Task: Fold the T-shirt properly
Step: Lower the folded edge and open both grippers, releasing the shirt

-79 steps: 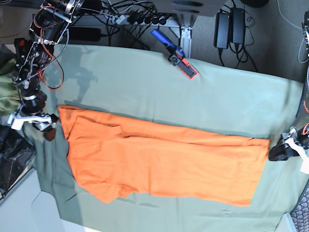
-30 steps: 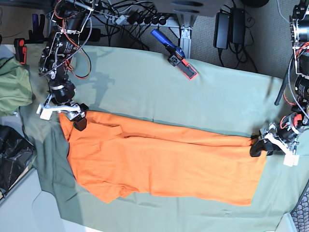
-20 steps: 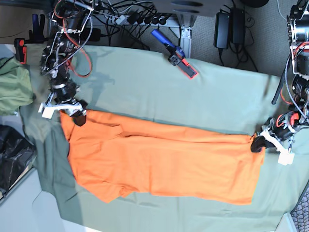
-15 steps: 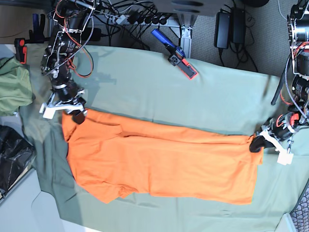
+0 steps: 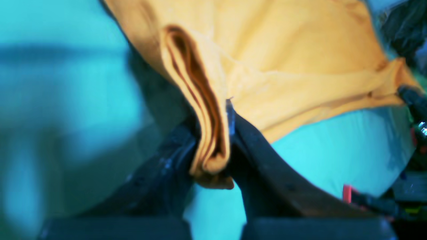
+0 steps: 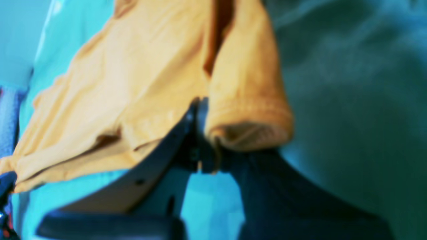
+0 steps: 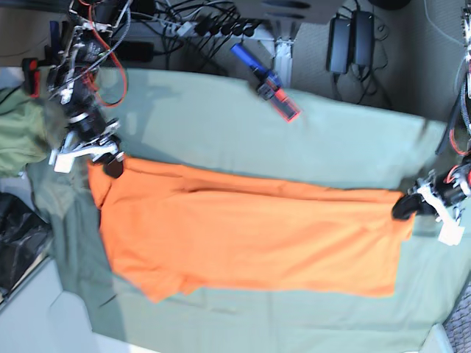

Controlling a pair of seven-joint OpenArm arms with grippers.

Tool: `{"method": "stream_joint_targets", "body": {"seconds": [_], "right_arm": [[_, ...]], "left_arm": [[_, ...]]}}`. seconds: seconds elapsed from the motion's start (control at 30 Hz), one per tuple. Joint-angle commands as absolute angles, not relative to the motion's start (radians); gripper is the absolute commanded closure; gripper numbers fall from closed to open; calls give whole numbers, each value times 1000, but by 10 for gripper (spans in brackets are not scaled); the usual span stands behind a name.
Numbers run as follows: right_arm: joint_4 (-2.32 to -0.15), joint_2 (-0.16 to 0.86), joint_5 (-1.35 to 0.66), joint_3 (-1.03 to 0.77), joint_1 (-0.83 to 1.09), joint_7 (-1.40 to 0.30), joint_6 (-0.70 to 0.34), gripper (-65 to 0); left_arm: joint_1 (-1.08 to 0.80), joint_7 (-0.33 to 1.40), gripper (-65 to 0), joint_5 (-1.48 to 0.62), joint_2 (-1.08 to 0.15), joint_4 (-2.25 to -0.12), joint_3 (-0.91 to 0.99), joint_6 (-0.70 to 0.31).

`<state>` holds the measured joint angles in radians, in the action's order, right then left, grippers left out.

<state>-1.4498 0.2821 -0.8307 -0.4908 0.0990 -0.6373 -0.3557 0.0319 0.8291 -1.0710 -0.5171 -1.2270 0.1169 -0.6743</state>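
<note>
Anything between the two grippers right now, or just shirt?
Base view: only the T-shirt spans from the right gripper to the left gripper, nothing on it. Each is shut on an upper corner.

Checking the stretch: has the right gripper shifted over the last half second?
Yes. The right gripper, shut on the T-shirt corner, has pulled outward toward the olive-green garment, away from the blue clamp.
</note>
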Motion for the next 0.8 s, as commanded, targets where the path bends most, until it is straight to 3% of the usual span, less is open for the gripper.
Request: {"method": "stream_joint_targets", "body": {"seconds": [0.0, 0.37, 0.77], "right_arm": [[-1487, 306, -846, -498, 108, -627, -374, 0], [-1707, 371, -854, -553, 349, -630, -373, 0], [-1738, 385, -909, -631, 480, -645, -374, 0]], "left_arm": [[40, 818, 0, -1106, -551, -1266, 125, -698], [-132, 903, 0, -1216, -666, -1426, 221, -698], [-253, 910, 0, -1248, -698, -1448, 238, -698]]}}
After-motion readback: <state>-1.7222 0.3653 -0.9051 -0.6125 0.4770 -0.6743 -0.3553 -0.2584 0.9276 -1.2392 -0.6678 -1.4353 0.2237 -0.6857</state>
